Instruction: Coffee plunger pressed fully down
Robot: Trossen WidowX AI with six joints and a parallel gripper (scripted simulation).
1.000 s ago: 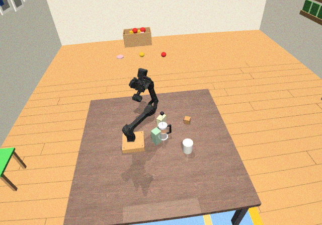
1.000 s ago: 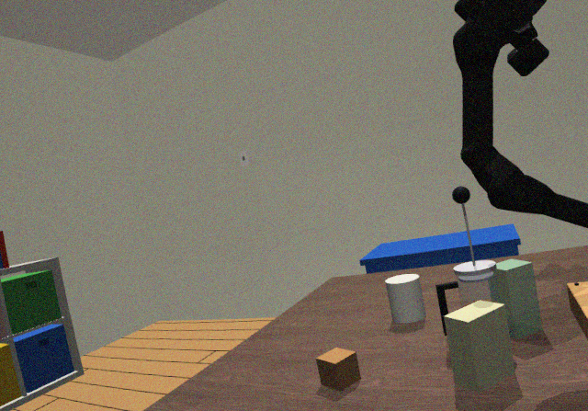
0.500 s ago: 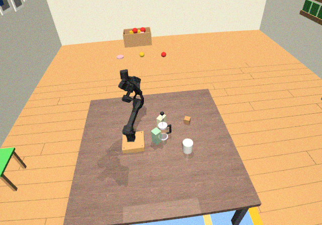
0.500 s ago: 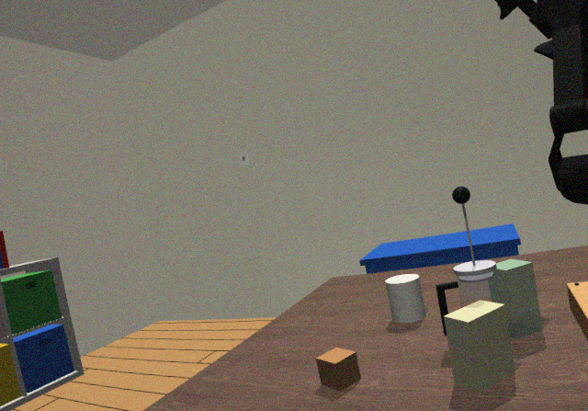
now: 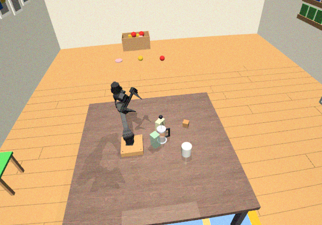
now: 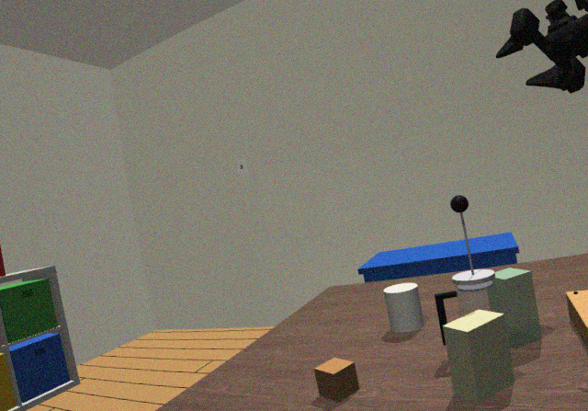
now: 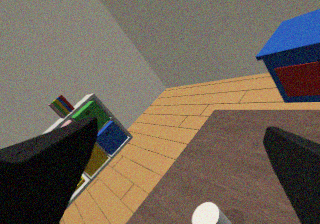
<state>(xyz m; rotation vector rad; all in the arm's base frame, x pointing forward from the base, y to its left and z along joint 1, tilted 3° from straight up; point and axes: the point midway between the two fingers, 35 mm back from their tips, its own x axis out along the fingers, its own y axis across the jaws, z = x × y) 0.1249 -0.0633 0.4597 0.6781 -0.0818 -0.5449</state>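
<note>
Fingers of my black parallel-jaw gripper (image 6: pixel 525 64) are spread nearly as wide as they go, with nothing between them. I hang high in the air, well above the brown wooden table (image 5: pixel 161 180) and well apart from everything on it; in the wrist view my two dark fingertips frame the table's edge, the plank floor and a white cylinder (image 7: pixel 206 215) at the bottom.

The glass coffee press with its black handle (image 5: pixel 162 134) stands upright on the table, near the tan wooden block that carries my base (image 5: pixel 132 145). Its plunger, a thin metal rod topped by a black ball knob (image 6: pixel 458 203), is fully raised, the knob well above the pale lid (image 6: pixel 472 278).

A pale green box (image 5: pixel 155 139) stands just beside the press on the side toward my base, and a pale yellow box (image 5: pixel 159 123) stands just beside it on the far side. I cannot tell whether either touches the glass. The white cylinder (image 5: pixel 186 149) sits near the press on the other side, and a small orange-brown cube (image 5: pixel 185 123) lies farther off, apart from the rest.
</note>
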